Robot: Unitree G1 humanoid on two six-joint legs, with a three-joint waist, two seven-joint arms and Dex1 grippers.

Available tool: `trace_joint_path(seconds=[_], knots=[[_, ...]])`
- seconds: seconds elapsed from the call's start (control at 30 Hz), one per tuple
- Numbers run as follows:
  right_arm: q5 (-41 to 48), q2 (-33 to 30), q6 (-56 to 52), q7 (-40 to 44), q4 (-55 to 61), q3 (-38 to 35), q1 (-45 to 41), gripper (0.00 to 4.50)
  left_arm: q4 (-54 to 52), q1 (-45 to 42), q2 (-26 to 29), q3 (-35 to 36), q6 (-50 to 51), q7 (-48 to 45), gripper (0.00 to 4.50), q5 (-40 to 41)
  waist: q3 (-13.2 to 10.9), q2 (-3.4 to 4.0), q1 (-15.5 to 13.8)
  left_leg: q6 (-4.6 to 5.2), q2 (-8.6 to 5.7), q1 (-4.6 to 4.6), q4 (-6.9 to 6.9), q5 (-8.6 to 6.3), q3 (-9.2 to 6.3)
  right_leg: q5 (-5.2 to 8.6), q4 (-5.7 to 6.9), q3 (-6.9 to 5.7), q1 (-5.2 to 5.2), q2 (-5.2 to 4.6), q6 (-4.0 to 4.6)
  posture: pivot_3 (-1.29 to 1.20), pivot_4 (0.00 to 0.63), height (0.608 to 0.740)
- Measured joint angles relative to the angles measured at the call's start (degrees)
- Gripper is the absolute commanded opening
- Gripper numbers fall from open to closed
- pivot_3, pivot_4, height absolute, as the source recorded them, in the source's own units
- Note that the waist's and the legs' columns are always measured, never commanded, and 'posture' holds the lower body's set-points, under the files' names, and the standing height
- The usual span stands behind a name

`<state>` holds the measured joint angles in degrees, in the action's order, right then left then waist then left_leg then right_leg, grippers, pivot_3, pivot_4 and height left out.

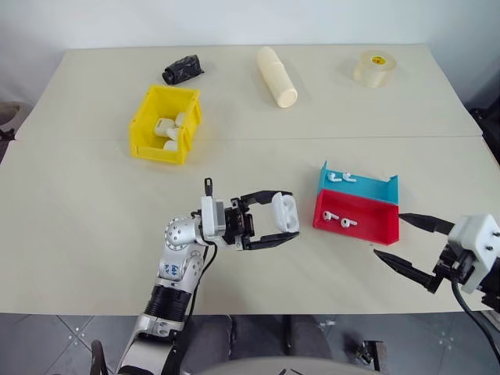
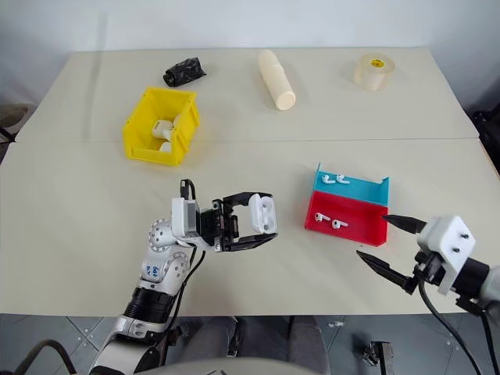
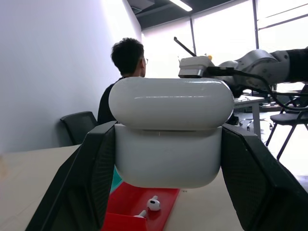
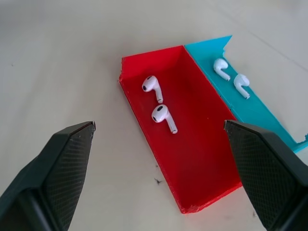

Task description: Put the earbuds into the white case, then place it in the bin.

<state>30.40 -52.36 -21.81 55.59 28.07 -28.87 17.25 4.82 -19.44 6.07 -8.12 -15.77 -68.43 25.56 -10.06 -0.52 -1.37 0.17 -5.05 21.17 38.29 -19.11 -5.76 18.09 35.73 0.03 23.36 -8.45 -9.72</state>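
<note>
Nearest the table's front edge, the right gripper (image 1: 400, 237) hangs with jaws spread wide over bare tabletop (image 1: 78, 234). The left gripper (image 1: 283, 219) is clenched on the small glossy white case (image 1: 285, 213), lifted beside the red plastic tray (image 1: 367, 223), where two tiny white earbuds (image 4: 159, 102) lie. The teal tray (image 1: 375, 190) behind touches it. Farther off stand the bright yellow plastic bin (image 1: 144, 125), a cream cylinder (image 1: 277, 76), a clear tape roll (image 1: 374, 69) with unreadable label, and a black crumpled lump (image 1: 182, 69).
</note>
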Motion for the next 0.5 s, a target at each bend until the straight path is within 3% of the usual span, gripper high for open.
trace_joint_path(seconds=[0.23,0.5], knots=[[-0.2,-11.2,-15.6,-0.3,-0.2,15.2,-16.2,4.5,0.1,-0.4,2.9,-1.3,1.7,0.3,2.81,-0.6,0.0,-0.01,-0.1,0.01,0.15,0.1,0.04,0.0,-0.05,-0.02,-0.11,-0.05,0.01,-0.06,-0.04,0.0,0.15,0.74],[-8.4,-13.2,-18.8,2.0,-6.7,32.2,-31.7,4.5,-0.1,-0.3,3.4,-1.6,2.0,1.6,2.81,-0.9,0.0,-0.03,-0.1,0.01,0.14,0.15,0.0,0.0,-0.09,-0.02,-0.15,-0.11,0.04,-0.08,-0.04,0.0,0.15,0.74]])
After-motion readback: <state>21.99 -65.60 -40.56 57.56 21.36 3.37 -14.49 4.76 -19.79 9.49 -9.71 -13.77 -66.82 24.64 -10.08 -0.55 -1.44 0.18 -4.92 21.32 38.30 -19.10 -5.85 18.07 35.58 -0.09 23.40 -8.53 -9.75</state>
